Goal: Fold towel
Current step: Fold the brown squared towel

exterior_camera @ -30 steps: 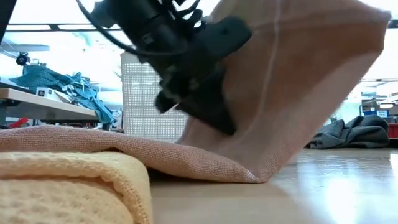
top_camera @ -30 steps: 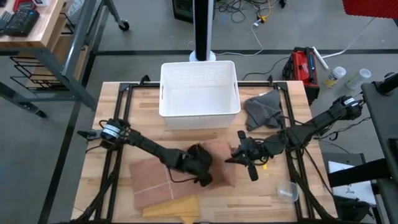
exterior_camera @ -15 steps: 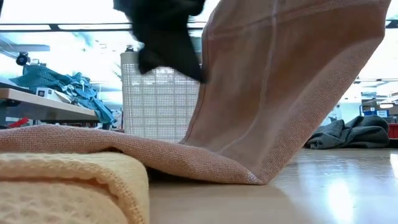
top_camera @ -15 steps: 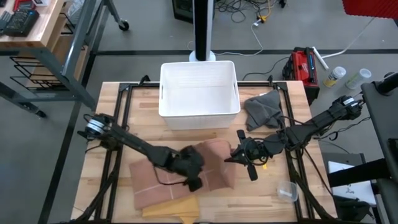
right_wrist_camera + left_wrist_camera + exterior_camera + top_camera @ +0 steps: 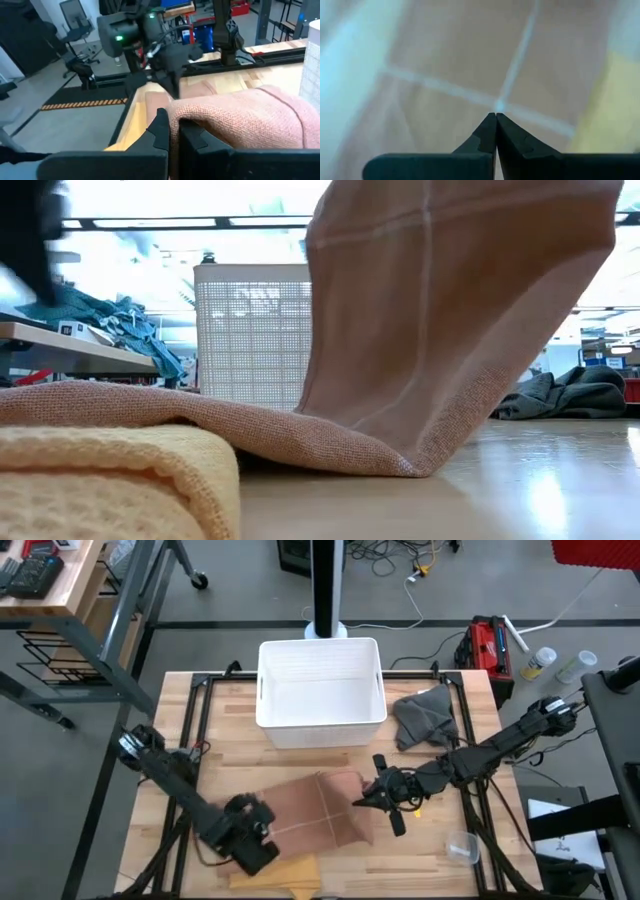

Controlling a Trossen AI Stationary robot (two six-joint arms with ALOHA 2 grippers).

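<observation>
Listing contents, largest first:

- Wooden table [image 5: 180, 730], framed by dark rails.
- White basket [image 5: 321, 690], at the far middle of the table; nothing visible inside it.
- Pink towel [image 5: 305, 825], the item being folded. It lies at the near centre. Its right edge is raised off the wood and arches over in a tall curtain in the low view, while its left part rests flat.
- Yellow cloth [image 5: 285, 872], flat at the near edge, partly under the pink towel's corner.
- Grey cloth [image 5: 422, 717], crumpled beside the basket, untouched.
- Right gripper [image 5: 377, 797], fingers clamped on the towel's lifted right edge.
- Left gripper [image 5: 252, 845], over the towel's near-left corner, fingers pressed together with nothing between them.

Progress, as judged: first fold is mid-way. The lifted edge has yet to be carried across, laid down and flattened; further folds remain.
</observation>
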